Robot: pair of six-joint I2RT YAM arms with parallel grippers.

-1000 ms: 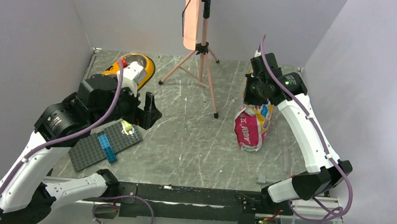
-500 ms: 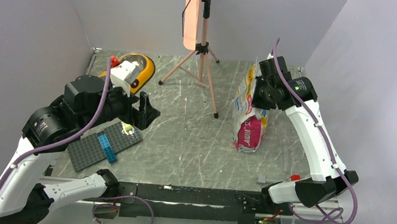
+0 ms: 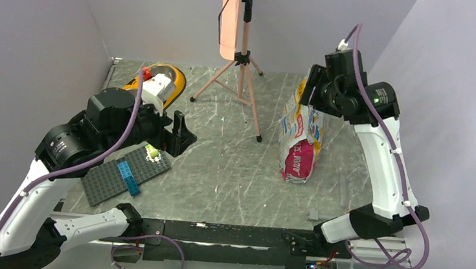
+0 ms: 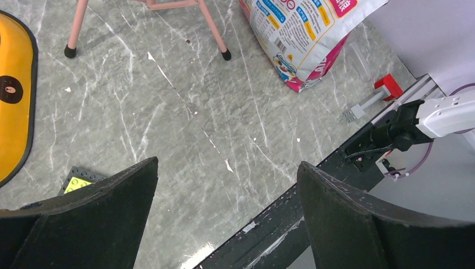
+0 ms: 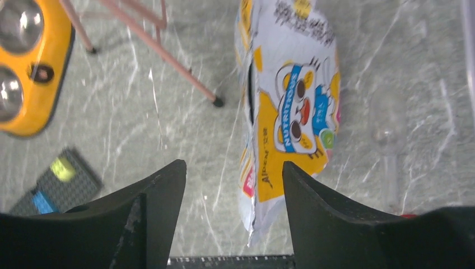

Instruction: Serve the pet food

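Risen above the one upright pet-food bag (image 3: 300, 137), right end effector (image 5: 232, 163) gapes wide; left end effector (image 4: 228, 162) too; one yellow dish (image 5: 59, 50), two steel bowls (image 5: 17, 22).

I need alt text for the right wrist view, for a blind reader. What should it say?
The open right gripper hangs over a white, yellow and pink cartoon-printed bag on a grey marble table. A yellow double dish with steel bowls sits at upper left, near pink tripod legs.

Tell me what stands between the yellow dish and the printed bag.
The pink tripod stands between the dish and the bag. The top view shows it, and the right wrist view shows two legs there.
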